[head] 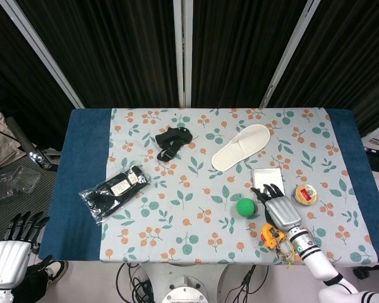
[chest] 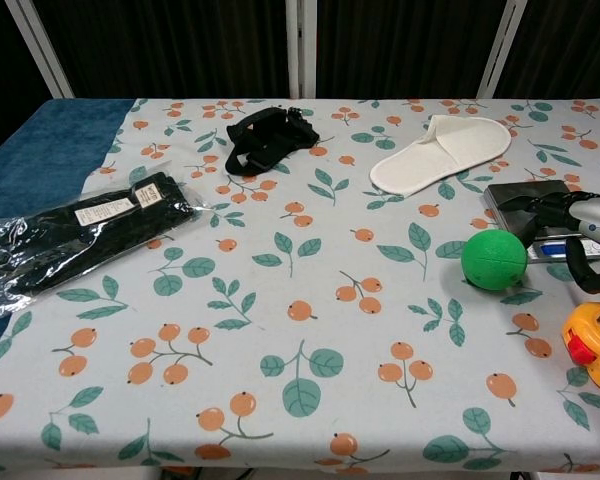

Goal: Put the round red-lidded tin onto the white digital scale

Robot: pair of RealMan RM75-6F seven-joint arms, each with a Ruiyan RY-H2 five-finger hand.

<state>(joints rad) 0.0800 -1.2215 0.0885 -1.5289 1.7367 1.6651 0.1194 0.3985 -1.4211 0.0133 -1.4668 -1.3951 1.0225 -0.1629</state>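
Observation:
The round red-lidded tin (head: pixel 306 194) lies on the floral cloth at the right, seen only in the head view. Just left of it is the white digital scale (head: pixel 267 177), a flat square whose near part my right hand (head: pixel 279 207) covers. That hand's dark fingers (head: pixel 270 191) are spread over the scale's front edge and hold nothing. In the chest view the scale (chest: pixel 528 197) and my right hand (chest: pixel 578 225) show at the right edge. My left hand (head: pixel 12 243) hangs off the table at the lower left, fingers apart and empty.
A green ball (head: pixel 245 207) lies just left of my right hand. An orange tape measure (head: pixel 273 235) with keys sits under its wrist. A white slipper (head: pixel 241 146), a black strap (head: pixel 170 141) and a bagged black item (head: pixel 115 189) lie further left.

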